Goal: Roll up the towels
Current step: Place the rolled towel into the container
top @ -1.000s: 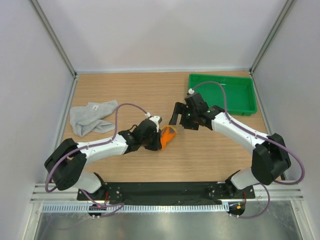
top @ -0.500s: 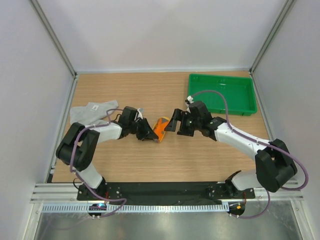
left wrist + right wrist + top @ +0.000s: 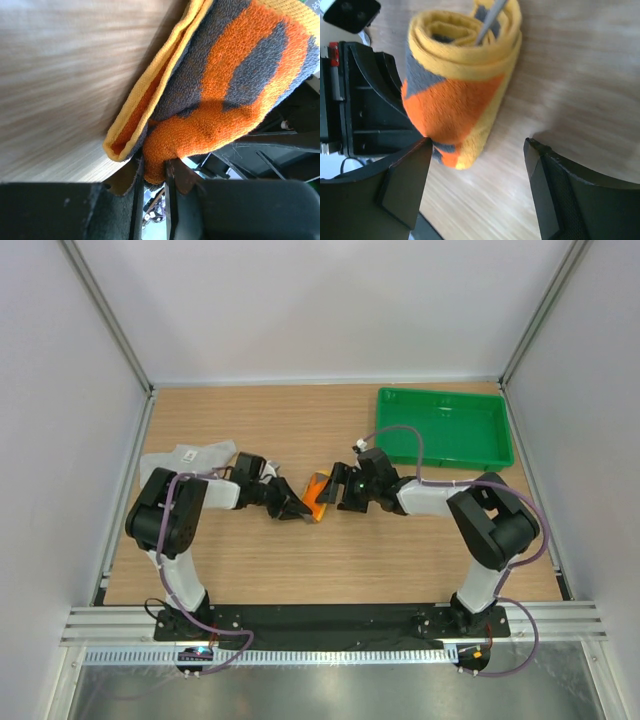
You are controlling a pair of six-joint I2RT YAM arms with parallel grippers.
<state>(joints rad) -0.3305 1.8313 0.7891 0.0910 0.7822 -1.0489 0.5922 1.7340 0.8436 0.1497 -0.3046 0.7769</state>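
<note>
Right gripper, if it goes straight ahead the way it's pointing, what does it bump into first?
Most likely the rolled orange towel, lying just ahead of the open right gripper. The left gripper pinches it from the far side. Exact depth is hard to judge.

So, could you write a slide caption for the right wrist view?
Right gripper, jaws open, faces the rolled orange, yellow and grey cloth towel on the wooden table.

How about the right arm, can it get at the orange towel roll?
Probably yes. On the right arm, open jaws face the orange towel roll over bare table; the left arm pinches its other side, leaving this end free.
</note>
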